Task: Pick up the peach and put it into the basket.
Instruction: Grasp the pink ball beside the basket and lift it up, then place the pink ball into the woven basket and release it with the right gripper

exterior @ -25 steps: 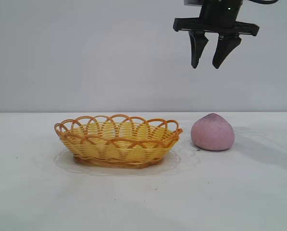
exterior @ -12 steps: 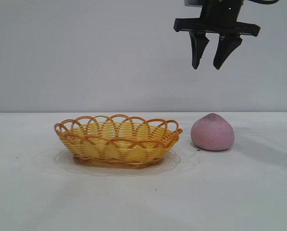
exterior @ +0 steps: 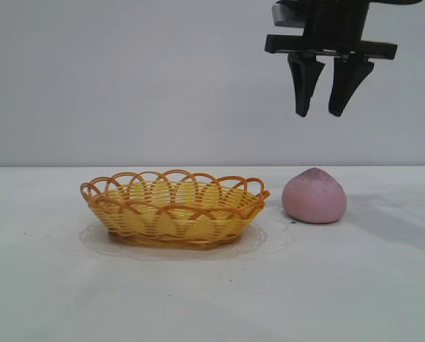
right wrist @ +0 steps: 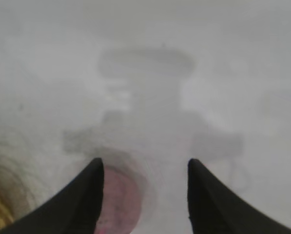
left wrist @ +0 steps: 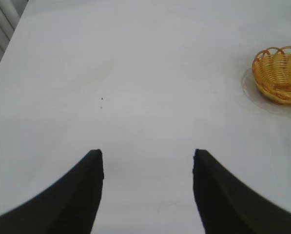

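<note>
Hanging high above the white table (exterior: 212, 299), the right gripper (exterior: 329, 110) is pointing almost straight down with its two dark fingers (exterior: 302, 89) spread apart and nothing between them. It is sitting in the air over the peach (exterior: 314, 196), well clear of the fruit and touching nothing. The peach is resting on the table just beside the right end of the basket (exterior: 175, 208), with a narrow strip of bare table showing between the two; its slightly pointed top is facing up. The basket is standing upright toward the middle of the table, holding nothing, its orange looped rim running round the yellow woven sides.

In the right wrist view the peach (right wrist: 117, 200) is appearing as a pink blur beside one fingertip, and the gripper's shadow is falling across the table beyond it.

The left gripper (left wrist: 147, 161) is showing only in its own wrist view, held off to the side over bare table with its fingers also apart and empty, the basket (left wrist: 281, 75) lying well away from it.
</note>
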Motion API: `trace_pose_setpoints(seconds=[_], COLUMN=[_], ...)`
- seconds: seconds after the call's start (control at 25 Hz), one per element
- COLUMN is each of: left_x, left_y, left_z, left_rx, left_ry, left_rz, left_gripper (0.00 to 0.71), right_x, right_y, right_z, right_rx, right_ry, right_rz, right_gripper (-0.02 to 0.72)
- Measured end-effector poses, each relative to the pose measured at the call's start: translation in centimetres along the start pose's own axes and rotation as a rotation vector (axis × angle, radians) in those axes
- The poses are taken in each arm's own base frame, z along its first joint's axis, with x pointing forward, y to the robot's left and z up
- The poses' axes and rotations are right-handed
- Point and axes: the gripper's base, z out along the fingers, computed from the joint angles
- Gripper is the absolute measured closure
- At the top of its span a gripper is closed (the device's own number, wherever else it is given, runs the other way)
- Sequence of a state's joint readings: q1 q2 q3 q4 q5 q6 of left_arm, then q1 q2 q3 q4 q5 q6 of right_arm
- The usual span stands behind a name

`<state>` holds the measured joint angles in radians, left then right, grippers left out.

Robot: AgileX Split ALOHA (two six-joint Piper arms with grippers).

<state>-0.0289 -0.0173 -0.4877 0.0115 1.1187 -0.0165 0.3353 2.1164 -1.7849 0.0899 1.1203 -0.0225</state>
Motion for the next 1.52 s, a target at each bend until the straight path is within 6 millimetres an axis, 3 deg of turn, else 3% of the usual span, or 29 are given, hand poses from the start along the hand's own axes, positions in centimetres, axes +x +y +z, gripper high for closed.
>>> trace_pose_setpoints(seconds=[0.24,0.36,0.44,0.52,0.6,0.84,0.96,1.12,1.36,1.44,1.48,1.52], left_x=[0.0,0.0,0.0,0.0,0.0,0.0,0.0,0.0,0.0,0.0,0.0,0.0], left_y=[0.0,0.0,0.0,0.0,0.0,0.0,0.0,0.0,0.0,0.0,0.0,0.0], left_z=[0.0,0.0,0.0,0.0,0.0,0.0,0.0,0.0,0.0,0.0,0.0,0.0], left_rx=[0.002,0.002,0.002,0.002,0.002,0.002,0.002,0.002,0.002,0.002,0.002,0.002], left_ry=[0.000,0.000,0.000,0.000,0.000,0.000,0.000,0.000,0.000,0.000,0.000,0.000], left_rz=[0.010,0.010,0.011,0.011,0.011,0.011,0.011,0.011,0.013,0.013,0.013,0.013], left_gripper=[0.351,0.351,0.351,0.351,0.351,0.351,0.351,0.351,0.351,0.351,0.351,0.351], right_x=[1.8,2.3,2.2,2.0,1.9,2.3,3.2,3.7,4.2,4.3,4.4,4.4], right_y=[0.1,0.6,1.1,1.6,2.6,8.4,11.6,14.0,15.3,15.3,15.3,15.3], right_z=[4.8,6.9,7.2,6.6,4.8,-4.4,-5.2,-2.1,3.6,4.5,4.8,4.8], right_rx=[-0.046,-0.052,-0.054,-0.057,-0.060,-0.101,-0.150,-0.166,-0.160,-0.165,-0.167,-0.168], right_ry=[0.180,0.206,0.188,0.163,0.115,-0.136,-0.148,-0.080,0.042,0.063,0.071,0.072], right_rz=[-0.005,-0.035,-0.056,-0.076,-0.112,-0.284,-0.360,-0.414,-0.427,-0.417,-0.412,-0.406], right_gripper=[0.332,0.522,0.636,0.703,0.703,0.703,0.703,0.703,0.703,0.703,0.647,0.647])
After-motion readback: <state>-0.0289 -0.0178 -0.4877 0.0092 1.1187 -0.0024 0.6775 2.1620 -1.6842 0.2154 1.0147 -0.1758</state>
